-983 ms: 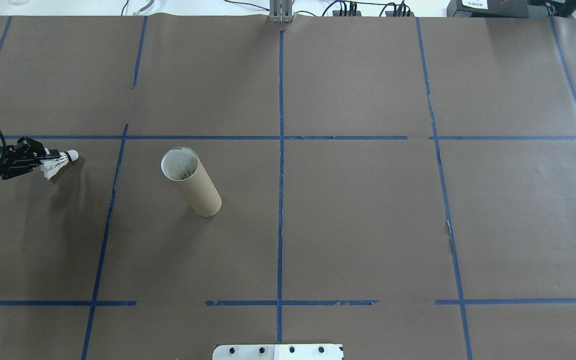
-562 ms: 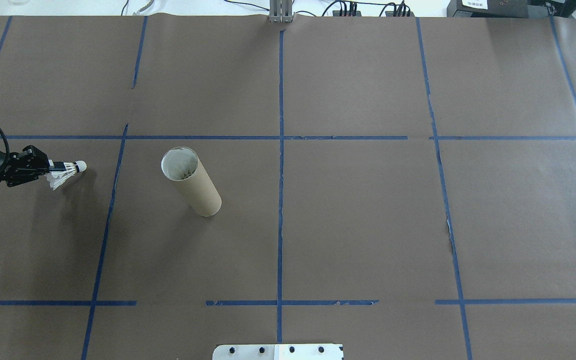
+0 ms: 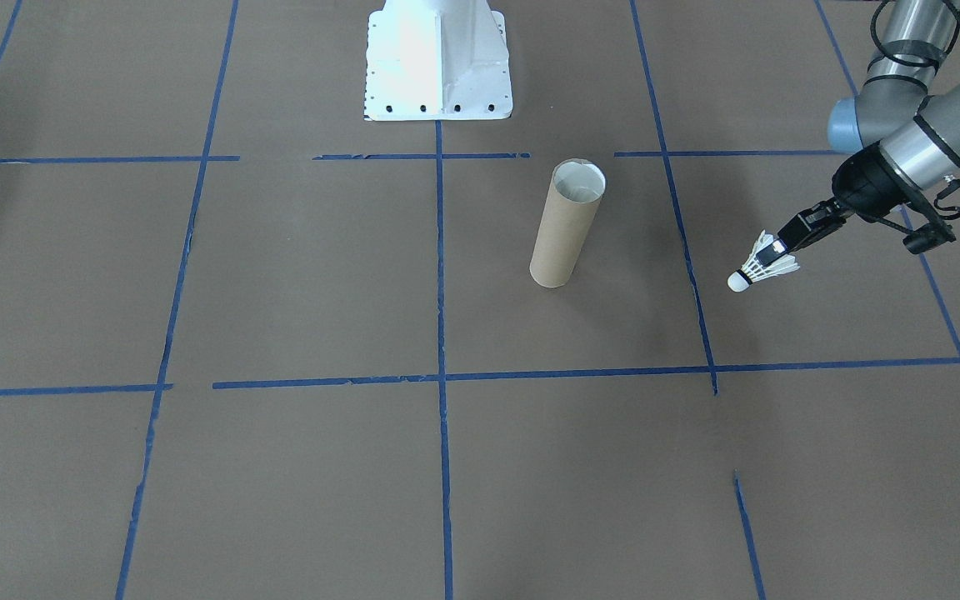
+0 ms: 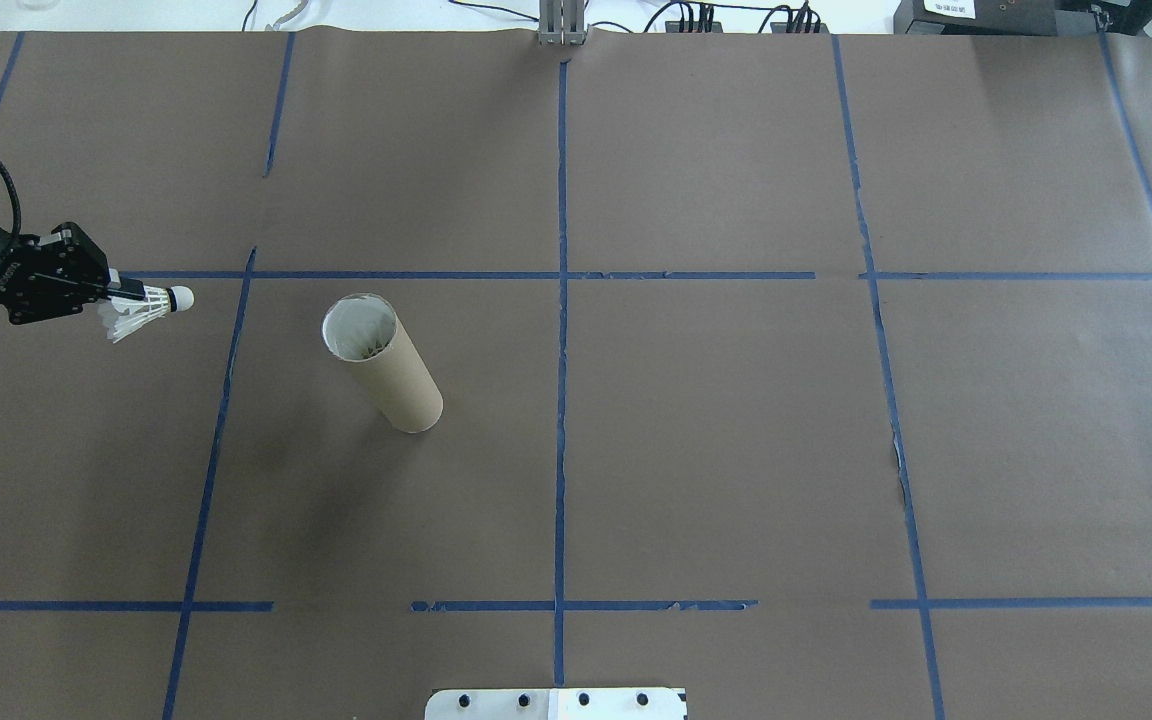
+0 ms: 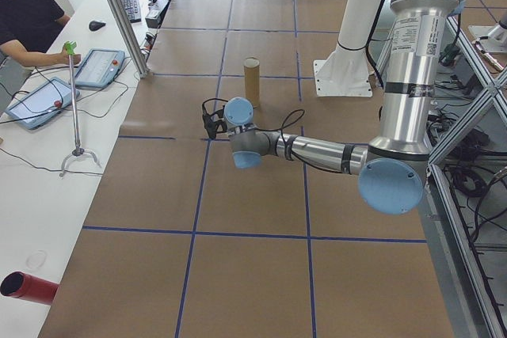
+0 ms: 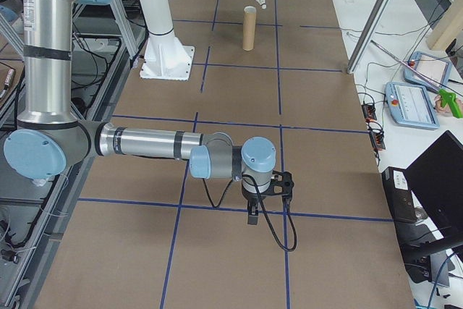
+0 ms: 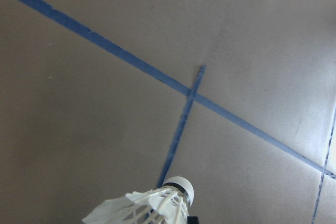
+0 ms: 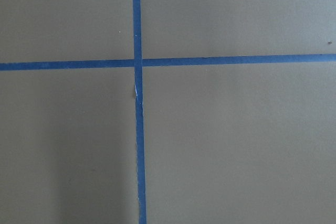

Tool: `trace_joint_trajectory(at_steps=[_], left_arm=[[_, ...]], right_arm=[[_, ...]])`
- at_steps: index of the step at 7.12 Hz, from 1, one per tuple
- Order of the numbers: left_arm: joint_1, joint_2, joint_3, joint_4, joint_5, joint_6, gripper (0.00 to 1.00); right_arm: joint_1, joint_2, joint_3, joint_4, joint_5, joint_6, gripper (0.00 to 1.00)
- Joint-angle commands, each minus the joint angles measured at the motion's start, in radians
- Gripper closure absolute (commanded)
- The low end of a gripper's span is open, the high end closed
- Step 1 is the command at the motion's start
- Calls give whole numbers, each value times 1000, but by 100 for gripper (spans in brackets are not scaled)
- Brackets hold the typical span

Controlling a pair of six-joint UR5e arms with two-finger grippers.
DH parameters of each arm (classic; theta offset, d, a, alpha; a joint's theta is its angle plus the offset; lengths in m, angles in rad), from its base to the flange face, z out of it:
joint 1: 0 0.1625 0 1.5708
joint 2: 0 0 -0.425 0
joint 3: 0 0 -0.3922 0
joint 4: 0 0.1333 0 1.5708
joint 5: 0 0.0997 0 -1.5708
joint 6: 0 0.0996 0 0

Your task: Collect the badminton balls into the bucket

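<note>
A white feather shuttlecock (image 4: pixel 148 309) hangs above the table at the left, cork tip pointing toward the tube. My left gripper (image 4: pixel 132 294) is shut on its feather skirt. The front view shows the same shuttlecock (image 3: pixel 759 267) tilted tip-down in the left gripper (image 3: pixel 782 243), well right of the tube there. It fills the bottom edge of the left wrist view (image 7: pixel 157 203). The bucket, a brown cardboard tube (image 4: pixel 381 372) with a pale inside, stands upright (image 3: pixel 565 223) and apart from the gripper. My right gripper (image 6: pixel 253 211) shows only in the exterior right view, so I cannot tell its state.
The white robot base (image 3: pixel 438 58) stands at the near middle edge of the table. Blue tape lines cross the brown paper cover. A person (image 5: pixel 28 13) sits at a side bench with tablets (image 5: pixel 99 67). My right arm (image 6: pixel 152 142) stretches low over the table's right end.
My left gripper has carried the shuttlecock a little rightward toward the tube, dipping nearer me and then moving away. The tube has not moved.
</note>
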Motion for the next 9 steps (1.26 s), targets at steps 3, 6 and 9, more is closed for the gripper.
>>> trace_joint_trajectory(at_steps=[3, 6, 9], left_arm=[[-95, -33, -411, 556, -128, 281, 100], [-97, -73, -538, 634, -119, 311, 100], [-77, -158, -541, 697, -115, 322, 100]], right_arm=[[0, 0, 0, 0, 0, 0, 0], [0, 0, 0, 0, 0, 0, 0], [0, 0, 0, 0, 0, 0, 0]])
